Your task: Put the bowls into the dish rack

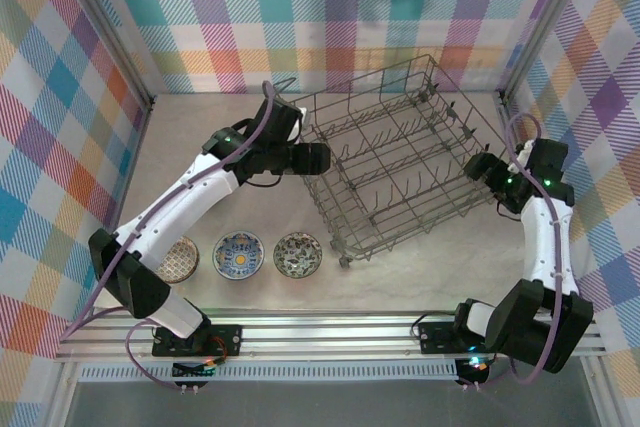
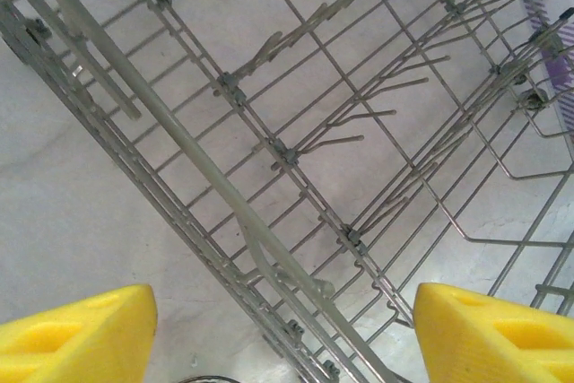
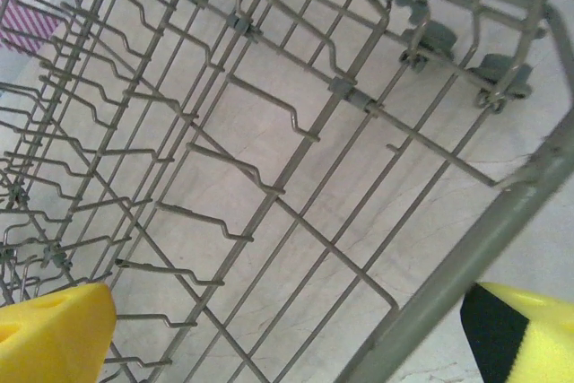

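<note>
Bowls (image 1: 238,254), 3 in a row, near 1 dish rack (image 1: 400,167); left gripper (image 1: 320,157) and right gripper (image 1: 477,168) open.

Both arms posed over the tabletop, jaws parted.
The left arm (image 1: 190,197) is stretched from the near-left corner toward the tabletop's middle, with the wrist bent rightward; the left gripper (image 1: 316,157) is held with its fingers (image 2: 81,334) spread wide. The right arm (image 1: 545,237) is folded upright by the right edge, the right gripper (image 1: 478,169) is turned leftward, and its fingers (image 3: 54,329) are set wide apart.
</note>
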Available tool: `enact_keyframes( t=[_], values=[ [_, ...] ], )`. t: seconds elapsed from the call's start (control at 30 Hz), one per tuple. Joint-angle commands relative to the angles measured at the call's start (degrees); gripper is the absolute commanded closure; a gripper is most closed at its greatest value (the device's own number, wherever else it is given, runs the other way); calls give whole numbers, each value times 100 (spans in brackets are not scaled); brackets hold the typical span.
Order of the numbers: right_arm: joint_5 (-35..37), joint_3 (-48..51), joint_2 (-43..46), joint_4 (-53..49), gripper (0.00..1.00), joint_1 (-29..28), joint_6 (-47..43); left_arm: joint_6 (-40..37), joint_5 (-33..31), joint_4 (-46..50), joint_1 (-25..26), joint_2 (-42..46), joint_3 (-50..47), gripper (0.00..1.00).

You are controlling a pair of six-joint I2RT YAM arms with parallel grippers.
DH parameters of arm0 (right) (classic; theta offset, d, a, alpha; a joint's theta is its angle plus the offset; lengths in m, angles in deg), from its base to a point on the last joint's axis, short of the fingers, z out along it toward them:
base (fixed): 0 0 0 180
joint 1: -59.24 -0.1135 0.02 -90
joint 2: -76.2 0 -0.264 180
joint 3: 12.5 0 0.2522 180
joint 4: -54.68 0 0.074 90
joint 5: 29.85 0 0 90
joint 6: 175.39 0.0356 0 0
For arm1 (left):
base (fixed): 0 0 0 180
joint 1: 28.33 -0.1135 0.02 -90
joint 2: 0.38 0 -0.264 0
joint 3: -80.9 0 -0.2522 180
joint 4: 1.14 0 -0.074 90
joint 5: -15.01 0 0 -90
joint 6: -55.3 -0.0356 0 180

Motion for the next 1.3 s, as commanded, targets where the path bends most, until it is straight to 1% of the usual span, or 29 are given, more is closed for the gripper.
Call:
enact_keyframes(
  t=[0.0,0.2,0.43,0.53,0.77,0.8,0.87,0.93,0.97,1.0,1.03,1.1,1.2,1.27],
  values=[
    [-155,-35,-94,199,1,-36,55,124,195,-116,8,-260,17,30],
    [-27,-216,-399,336,1,-33,43,219,338,-287,113,-430,-40,45],
    [-60,-489,-751,507,1,-36,77,387,485,-437,201,-379,-267,62],
    [-25,-690,-923,455,1,-30,39,445,508,-469,329,-385,-316,65],
    [95,-891,-1147,348,1,-5,-37,517,525,-504,506,-336,-340,68],
    [168,-917,-1149,298,1,-8,-57,518,523,-494,516,-322,-328,67],
    [322,-981,-1126,161,1,18,-119,498,468,-461,513,-256,-302,57],
    [470,-1019,-1031,40,1,13,-168,395,321,-338,512,-198,-204,53],
    [539,-1023,-951,-6,1,21,-194,341,242,-258,507,-175,-140,49],
    [618,-1003,-840,-40,1,16,-218,276,161,-182,493,-140,-45,42],
    [678,-973,-714,-58,1,16,-237,208,103,-101,462,-98,23,38],
    [765,-922,-505,-132,1,21,-266,102,60,42,369,-11,125,31],
    [819,-837,-239,-226,1,16,-302,-110,68,219,167,222,163,26],
    [800,-760,-75,-264,1,24,-310,-219,132,379,-12,399,119,26]
  ],
)
